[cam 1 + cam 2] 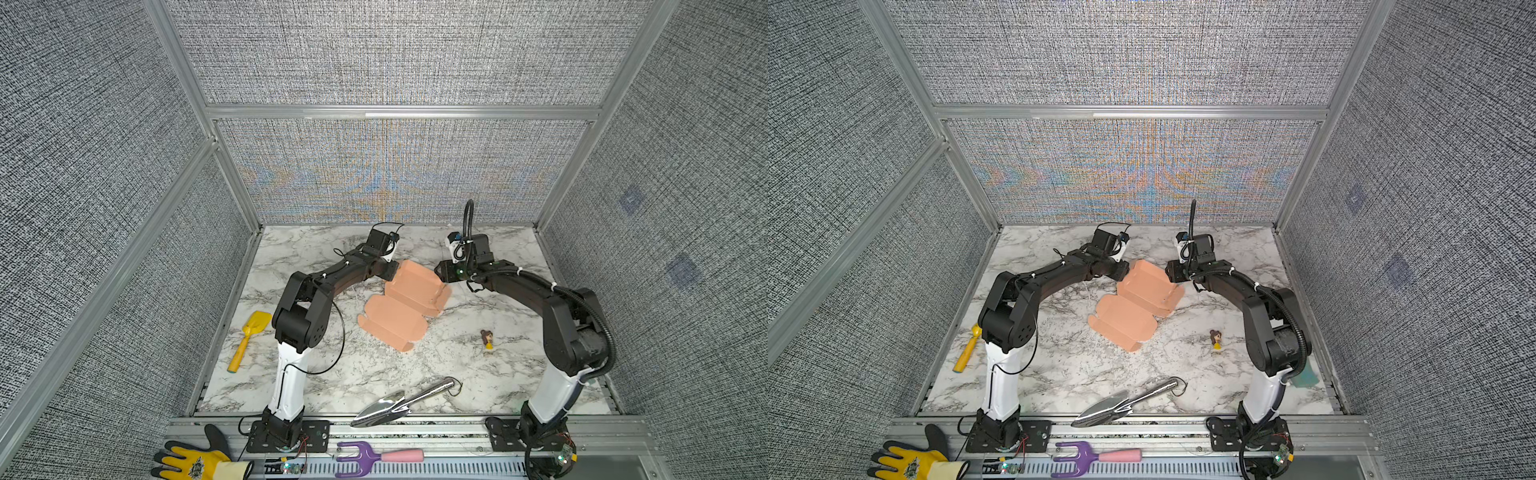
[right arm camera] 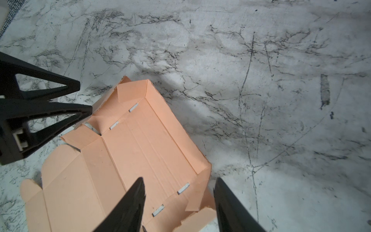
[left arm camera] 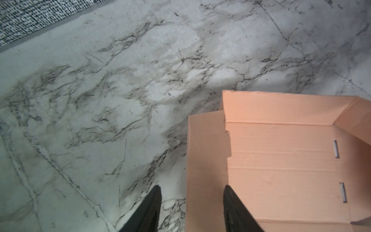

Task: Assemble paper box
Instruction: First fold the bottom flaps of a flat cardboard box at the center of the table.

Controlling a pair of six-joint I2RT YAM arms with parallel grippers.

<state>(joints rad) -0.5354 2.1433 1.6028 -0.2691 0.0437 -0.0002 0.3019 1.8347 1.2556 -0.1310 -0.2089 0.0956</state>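
The salmon-pink paper box (image 1: 409,297) lies mid-table in both top views, its far half folded into a shallow tray and its lid panel (image 1: 390,322) flat toward the front. My left gripper (image 3: 192,190) is open at the tray's left end. One finger (image 3: 230,200) hangs over the tray floor and the other stays outside over the marble, with the end wall (image 3: 206,160) between them untouched. My right gripper (image 2: 178,184) is open at the opposite end, astride the loose end flap (image 2: 196,196). The left gripper (image 2: 85,97) also shows in the right wrist view.
A yellow toy shovel (image 1: 249,336) lies at the table's left edge and a small figurine (image 1: 487,338) to the right of the box. A metal trowel (image 1: 399,403) rests near the front edge. A purple hand rake (image 1: 374,457) and a yellow glove (image 1: 191,461) sit on the front rail.
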